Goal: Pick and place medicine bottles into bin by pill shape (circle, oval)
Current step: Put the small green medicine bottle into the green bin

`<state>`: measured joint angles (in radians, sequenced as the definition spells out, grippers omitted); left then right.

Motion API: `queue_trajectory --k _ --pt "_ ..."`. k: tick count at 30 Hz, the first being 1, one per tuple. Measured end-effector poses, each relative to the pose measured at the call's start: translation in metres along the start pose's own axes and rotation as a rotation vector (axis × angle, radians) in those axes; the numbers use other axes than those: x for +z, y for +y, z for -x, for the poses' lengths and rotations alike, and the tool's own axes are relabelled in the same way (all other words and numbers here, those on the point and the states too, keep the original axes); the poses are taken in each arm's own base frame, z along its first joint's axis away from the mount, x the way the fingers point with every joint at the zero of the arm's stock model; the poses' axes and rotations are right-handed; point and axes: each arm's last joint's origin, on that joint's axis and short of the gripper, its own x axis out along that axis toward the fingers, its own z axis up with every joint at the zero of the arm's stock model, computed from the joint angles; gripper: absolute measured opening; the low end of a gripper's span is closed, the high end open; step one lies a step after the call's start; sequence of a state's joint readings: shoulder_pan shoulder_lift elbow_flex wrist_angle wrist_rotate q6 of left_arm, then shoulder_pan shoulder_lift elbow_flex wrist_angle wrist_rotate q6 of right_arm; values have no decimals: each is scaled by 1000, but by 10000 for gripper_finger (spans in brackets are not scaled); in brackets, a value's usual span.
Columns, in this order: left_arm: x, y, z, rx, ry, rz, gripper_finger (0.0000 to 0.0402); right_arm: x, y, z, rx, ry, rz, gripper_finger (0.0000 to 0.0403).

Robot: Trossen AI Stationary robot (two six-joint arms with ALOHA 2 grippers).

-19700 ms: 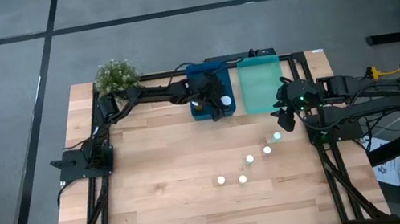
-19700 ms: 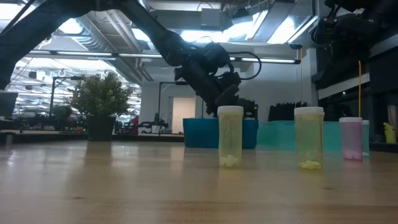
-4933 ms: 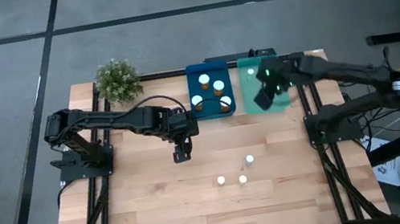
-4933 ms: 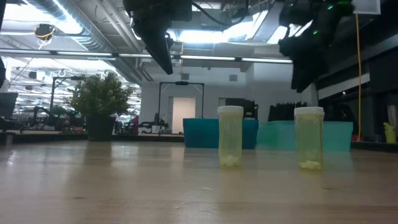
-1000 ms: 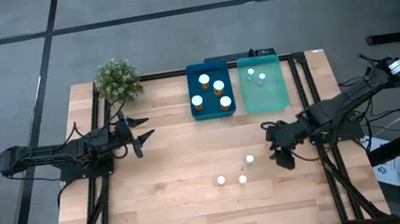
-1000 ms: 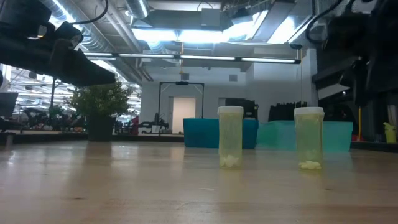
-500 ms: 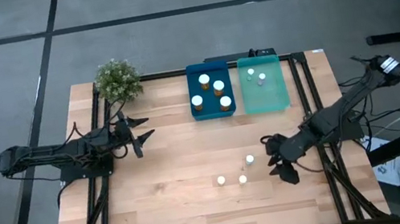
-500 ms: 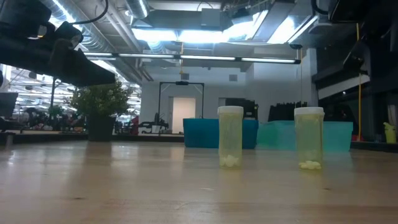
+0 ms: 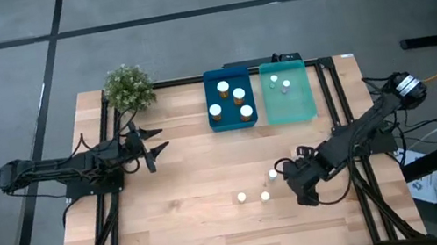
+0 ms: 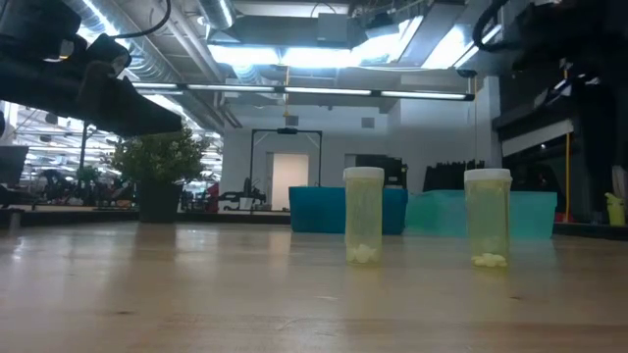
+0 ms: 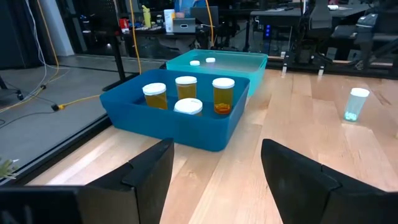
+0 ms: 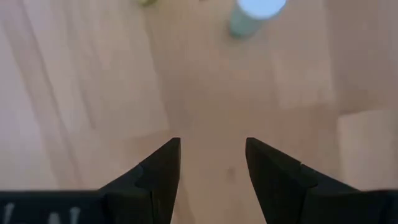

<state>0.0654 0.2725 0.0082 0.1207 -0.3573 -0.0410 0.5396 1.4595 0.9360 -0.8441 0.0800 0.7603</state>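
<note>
Three pale bottles with white caps stand upright on the table's right half (image 9: 272, 174) (image 9: 265, 196) (image 9: 241, 197); two of them show in the low view (image 10: 363, 216) (image 10: 488, 218). The dark blue bin (image 9: 232, 118) holds several amber bottles (image 11: 223, 94). The teal bin (image 9: 290, 106) holds two pale bottles (image 9: 286, 85). My right gripper (image 9: 299, 187) is open above the table, just right of the three bottles; one bottle (image 12: 258, 9) shows ahead of its fingers (image 12: 211, 168). My left gripper (image 9: 152, 151) is open and empty at the table's left.
A small potted plant (image 9: 126, 86) stands at the table's far left corner. The two bins stand side by side at the far edge. Bare wood lies between the arms and along the near edge.
My right gripper has gone toward the table's near edge, closing on the three pale bottles. It stays open and empty. The bottles stand where they were.
</note>
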Motion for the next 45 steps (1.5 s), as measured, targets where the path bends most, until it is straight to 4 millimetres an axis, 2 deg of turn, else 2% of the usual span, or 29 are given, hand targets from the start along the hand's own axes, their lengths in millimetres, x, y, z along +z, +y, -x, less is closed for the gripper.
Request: queue_trajectory --k 9,15,20,32,45 --pt "0 0 0 0 0 0 234 9 -3 -10 -63 -64 14 184" --pt "0 0 0 0 0 0 234 20 -12 -11 -114 -130 56 184" --pt "0 0 0 0 0 0 234 26 -19 -15 -113 -109 44 184" --pt "0 0 0 0 0 0 234 33 -16 -35 -114 -71 117 184" --pt "0 0 0 0 1 0 234 37 -15 -37 -134 -135 121 184"
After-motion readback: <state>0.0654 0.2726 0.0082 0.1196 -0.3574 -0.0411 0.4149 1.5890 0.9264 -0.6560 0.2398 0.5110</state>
